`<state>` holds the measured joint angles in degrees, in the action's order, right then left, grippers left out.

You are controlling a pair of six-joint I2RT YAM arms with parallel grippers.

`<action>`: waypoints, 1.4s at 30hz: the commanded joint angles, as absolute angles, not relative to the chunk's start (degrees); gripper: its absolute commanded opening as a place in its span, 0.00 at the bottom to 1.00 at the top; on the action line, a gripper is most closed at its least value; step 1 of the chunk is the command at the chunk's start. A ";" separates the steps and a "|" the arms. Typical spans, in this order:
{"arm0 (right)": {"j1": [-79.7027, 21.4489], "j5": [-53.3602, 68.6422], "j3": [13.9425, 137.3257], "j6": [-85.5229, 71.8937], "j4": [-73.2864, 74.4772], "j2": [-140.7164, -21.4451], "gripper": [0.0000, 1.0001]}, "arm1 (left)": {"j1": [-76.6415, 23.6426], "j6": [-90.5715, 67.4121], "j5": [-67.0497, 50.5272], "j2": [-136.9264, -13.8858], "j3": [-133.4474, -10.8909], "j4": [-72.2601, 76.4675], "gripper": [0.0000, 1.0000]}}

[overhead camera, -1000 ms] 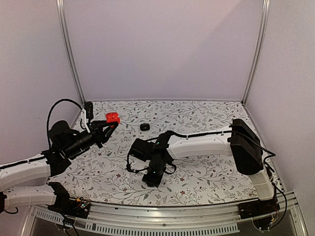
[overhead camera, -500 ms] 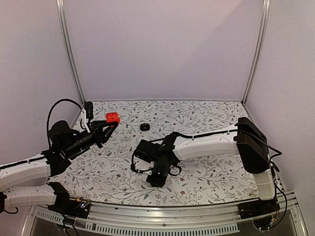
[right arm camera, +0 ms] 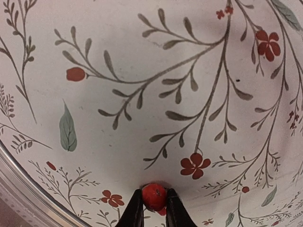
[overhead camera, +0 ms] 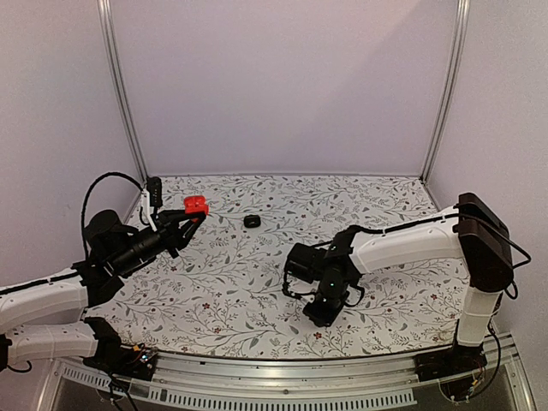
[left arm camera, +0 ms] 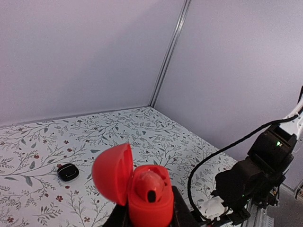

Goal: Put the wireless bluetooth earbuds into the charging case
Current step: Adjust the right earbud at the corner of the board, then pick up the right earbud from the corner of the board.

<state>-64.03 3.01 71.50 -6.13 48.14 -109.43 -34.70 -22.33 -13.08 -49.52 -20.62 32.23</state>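
**Earbud (right arm camera: 154, 196) pinched in the right pincer (right arm camera: 155, 211), open case held in the left**

A small, glossy red earbud is gripped between the two dark fingertips of the right pincer, which are pressed in on it from either side. The pincer is pointed down at the flower-patterned worktop (right arm camera: 142, 94). In the top view it is seen low over the near part, right of the middle. Whether the bud touches the surface cannot be told.

The red charging case (left arm camera: 150, 205) is clamped around its lower body by the left pincer (overhead camera: 187, 219) and is held raised above the far left part of the worktop. Its rounded lid (left arm camera: 111, 174) is swung open to the left on its hinge. A second red earbud (left arm camera: 150, 185), marked with a dark spot, is seated in the hollow of the case. The case and the right pincer are kept well apart, with a broad stretch of worktop between them.

A small black rounded object (overhead camera: 252, 221) lies on the far part of the worktop, apart from both pincers and just right of the raised case in the top view.
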 commanded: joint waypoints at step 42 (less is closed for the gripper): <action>-64.51 3.52 79.89 -1.23 56.47 -118.14 0.24 | -33.90 -21.88 -13.81 -48.69 -20.04 32.96 0.00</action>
